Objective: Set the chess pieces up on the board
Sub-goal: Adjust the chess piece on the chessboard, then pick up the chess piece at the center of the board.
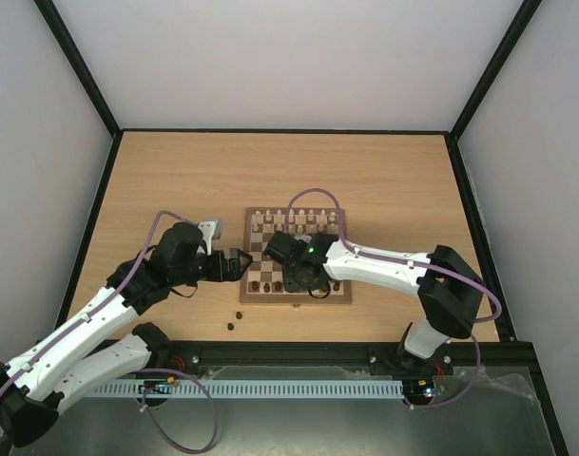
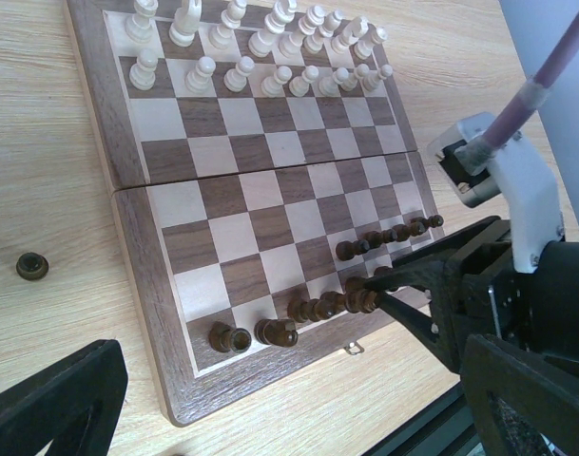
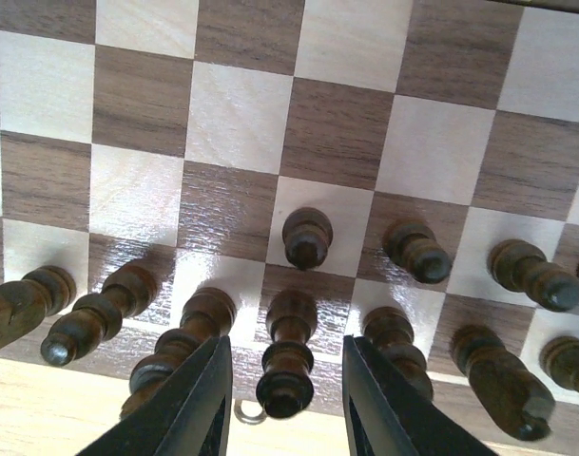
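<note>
The board (image 1: 338, 300) lies mid-table, with cream chess pieces (image 1: 294, 220) in its two far rows. Dark pieces (image 2: 318, 309) stand along its near rows. My right gripper (image 3: 287, 380) hovers over the near edge and is open. Its fingers straddle one dark piece (image 3: 291, 332) in the back row, with a gap on each side. In the left wrist view the right gripper's fingertips (image 2: 379, 285) sit at that row. My left gripper (image 1: 237, 266) is wide open beside the board's left rim (image 2: 137, 275), with nothing between its fingers.
Two loose dark pieces (image 1: 235, 319) lie on the table in front of the board's left corner; one of them (image 2: 30, 266) shows in the left wrist view. A small metal clasp (image 3: 249, 413) sticks out from the near rim. Dark pieces crowd both sides of the right fingers.
</note>
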Motion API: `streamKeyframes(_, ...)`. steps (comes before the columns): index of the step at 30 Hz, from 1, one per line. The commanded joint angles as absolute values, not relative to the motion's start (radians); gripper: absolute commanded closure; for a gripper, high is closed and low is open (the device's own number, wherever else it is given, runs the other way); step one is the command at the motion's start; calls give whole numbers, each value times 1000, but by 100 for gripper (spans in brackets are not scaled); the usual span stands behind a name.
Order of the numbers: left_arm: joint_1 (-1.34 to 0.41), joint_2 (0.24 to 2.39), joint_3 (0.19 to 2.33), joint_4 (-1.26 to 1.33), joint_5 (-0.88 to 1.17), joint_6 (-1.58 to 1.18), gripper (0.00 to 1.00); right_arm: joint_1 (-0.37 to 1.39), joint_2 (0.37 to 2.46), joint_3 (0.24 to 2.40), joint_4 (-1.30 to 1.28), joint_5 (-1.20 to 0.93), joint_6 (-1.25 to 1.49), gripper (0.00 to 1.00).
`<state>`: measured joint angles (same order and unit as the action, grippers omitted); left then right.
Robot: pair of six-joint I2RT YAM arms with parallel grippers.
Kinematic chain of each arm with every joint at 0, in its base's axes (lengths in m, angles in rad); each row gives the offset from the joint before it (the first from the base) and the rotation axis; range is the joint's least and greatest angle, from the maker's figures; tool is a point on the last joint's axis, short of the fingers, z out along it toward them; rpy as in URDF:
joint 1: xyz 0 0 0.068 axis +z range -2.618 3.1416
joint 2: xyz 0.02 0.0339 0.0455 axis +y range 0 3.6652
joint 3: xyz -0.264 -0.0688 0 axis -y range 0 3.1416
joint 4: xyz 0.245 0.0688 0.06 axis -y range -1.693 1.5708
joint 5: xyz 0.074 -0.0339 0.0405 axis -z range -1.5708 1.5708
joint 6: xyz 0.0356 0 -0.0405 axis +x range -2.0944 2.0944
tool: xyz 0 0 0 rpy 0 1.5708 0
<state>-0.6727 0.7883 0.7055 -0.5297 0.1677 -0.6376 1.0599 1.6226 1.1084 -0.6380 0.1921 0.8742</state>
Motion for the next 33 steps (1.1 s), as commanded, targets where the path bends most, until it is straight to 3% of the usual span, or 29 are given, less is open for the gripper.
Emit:
streamKeyframes(1, -666, 795, 697, -523, 167, -635, 1, 1057, 1572, 1145, -720, 217, 866, 67)
streamKeyframes(9, -666, 821, 711, -542, 124, -656, 1, 1058, 1470, 1191, -759, 240, 841, 64)
streamKeyframes(15, -664, 888, 763, -576, 65, -678, 1, 1049, 1327, 1173, -715, 262, 791, 32)
streamKeyframes(17, -663, 931, 788, -599, 31, -684, 1, 1039, 1292, 1156, -697, 254, 764, 25)
streamKeyframes(21, -651, 1007, 833, -642, -29, -692, 1, 1005, 1241, 1106, -651, 220, 704, 27)
streamKeyframes(28, -649, 1125, 917, -700, -150, -731, 1, 928, 1139, 957, -525, 161, 612, 52)
streamKeyframes(31, -647, 1160, 912, -702, -164, -748, 1, 907, 1119, 922, -500, 149, 582, 48)
streamKeyframes(33, -647, 1181, 899, -701, -166, -763, 1, 900, 1111, 902, -486, 146, 570, 28)
